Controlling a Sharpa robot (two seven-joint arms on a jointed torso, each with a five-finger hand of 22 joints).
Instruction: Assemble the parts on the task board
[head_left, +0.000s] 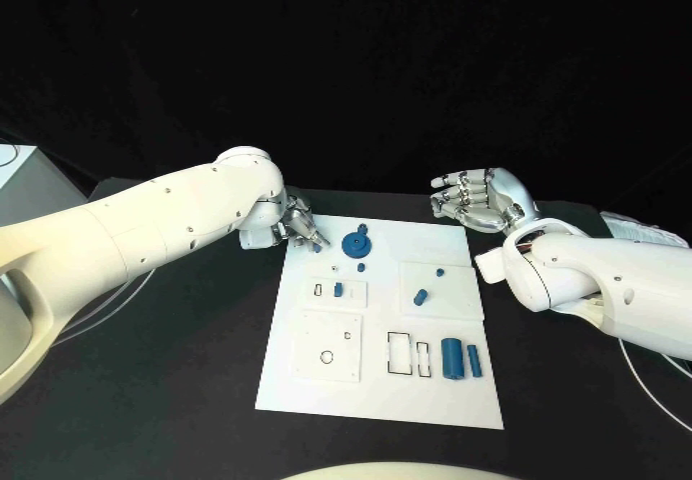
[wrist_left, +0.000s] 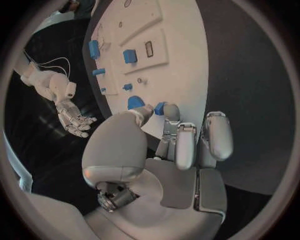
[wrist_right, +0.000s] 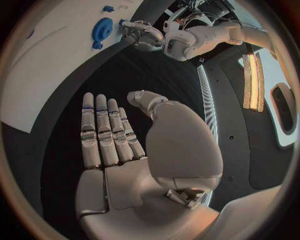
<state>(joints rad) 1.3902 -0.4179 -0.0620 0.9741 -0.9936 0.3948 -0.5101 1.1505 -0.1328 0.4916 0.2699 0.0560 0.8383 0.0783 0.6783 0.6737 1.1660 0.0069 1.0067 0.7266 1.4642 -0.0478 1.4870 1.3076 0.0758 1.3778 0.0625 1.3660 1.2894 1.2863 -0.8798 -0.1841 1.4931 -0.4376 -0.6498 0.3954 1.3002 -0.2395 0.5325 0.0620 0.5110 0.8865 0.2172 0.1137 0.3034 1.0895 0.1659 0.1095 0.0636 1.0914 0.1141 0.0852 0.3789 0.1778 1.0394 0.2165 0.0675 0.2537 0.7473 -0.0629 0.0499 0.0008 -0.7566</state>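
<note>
Left hand (head_left: 294, 224) about to pinch a small blue part (wrist_left: 160, 108) at the task board (head_left: 378, 390) far corner; right hand (head_left: 480, 198) spread, empty.

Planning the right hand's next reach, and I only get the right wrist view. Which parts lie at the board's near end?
Observer: Two blue cylinders lie side by side near the board's near right corner.
Operator: Anything mid-board?
Observer: Two small parts lie on a raised square tile on the right side. Another sits on a smaller tile to its left.
Operator: Where is my hand relative to the board?
Observer: The right hand is off the board, just past its far right corner.
</note>
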